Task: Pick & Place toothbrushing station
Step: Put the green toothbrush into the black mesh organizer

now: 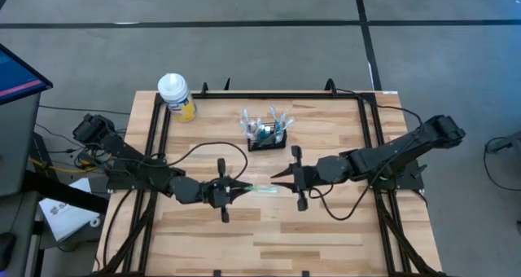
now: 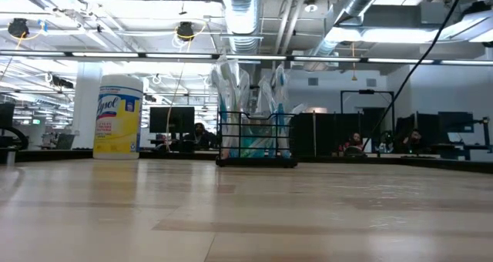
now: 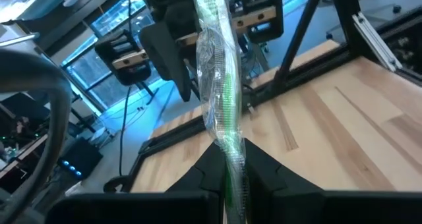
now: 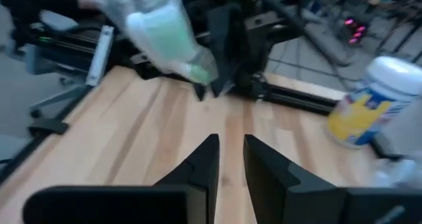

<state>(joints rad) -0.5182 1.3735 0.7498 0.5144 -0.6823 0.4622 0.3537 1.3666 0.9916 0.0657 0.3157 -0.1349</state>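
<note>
The toothbrushing station (image 1: 269, 135) is a small black wire-mesh holder standing on the far middle of the wooden table, with several wrapped brushes upright in it; it also shows in the low view (image 2: 256, 142). My left gripper (image 1: 236, 189) is shut on a green toothbrush in clear wrap (image 1: 259, 189), near the table's middle. My right gripper (image 1: 277, 178) faces it from the right, a little open and empty (image 4: 229, 145), just short of the brush's free end (image 4: 165, 33). Neither gripper shows in the low view. My left gripper pinches one end of the wrapped toothbrush (image 3: 234, 174) between its two fingers (image 3: 267, 168). The fingers lie about level, pointing toward the table's right. The brush sticks straight out along them toward my right gripper, its free end (image 3: 211, 26) clear of the table.
A yellow wipes canister with a white cap (image 1: 176, 96) stands at the table's far left, also seen in the low view (image 2: 117, 115). Black frame rails (image 1: 370, 122) run along the table's sides. Bare wood (image 1: 269, 236) lies toward the near edge.
</note>
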